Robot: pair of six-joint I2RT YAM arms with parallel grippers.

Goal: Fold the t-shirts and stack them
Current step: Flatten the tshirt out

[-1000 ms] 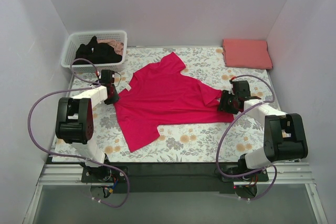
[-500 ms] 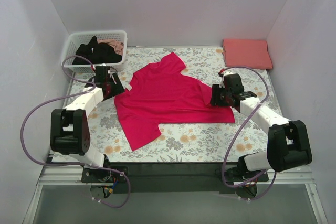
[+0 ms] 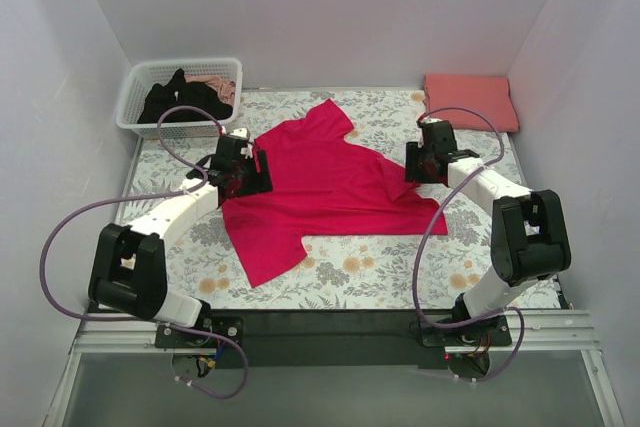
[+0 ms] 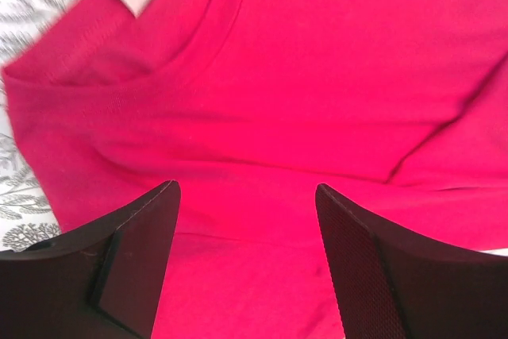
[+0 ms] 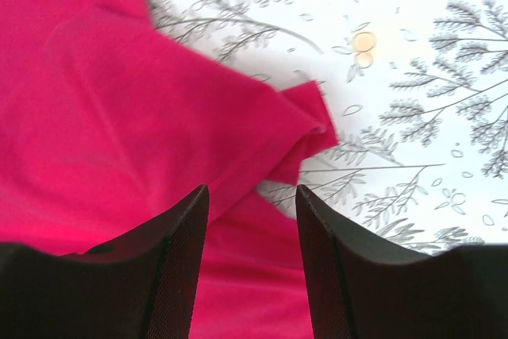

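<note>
Both claws have shifted inward over the crimson t-shirt point(image 3: 320, 192) within the last second. Your left gripper point(image 3: 248, 169) was clenched at the collar edge; it has since let go and now hangs with fingers spread above the neckline point(image 4: 190, 57), nothing between them. Your right gripper point(image 3: 422, 161) has moved toward the far side and sits released over the bunched corner point(image 5: 309, 129) at the shirt's right edge, grasping nothing. The shirt lies spread on the floral cloth point(image 3: 400, 267), mostly flat but skewed. I judge the spreading pull finished and the fold not yet begun, so smooth that rumpled corner first. The salmon t-shirt point(image 3: 470, 102) lies folded at the far right, and the black t-shirt point(image 3: 185, 99) waits in the basket point(image 3: 135, 97).
</note>
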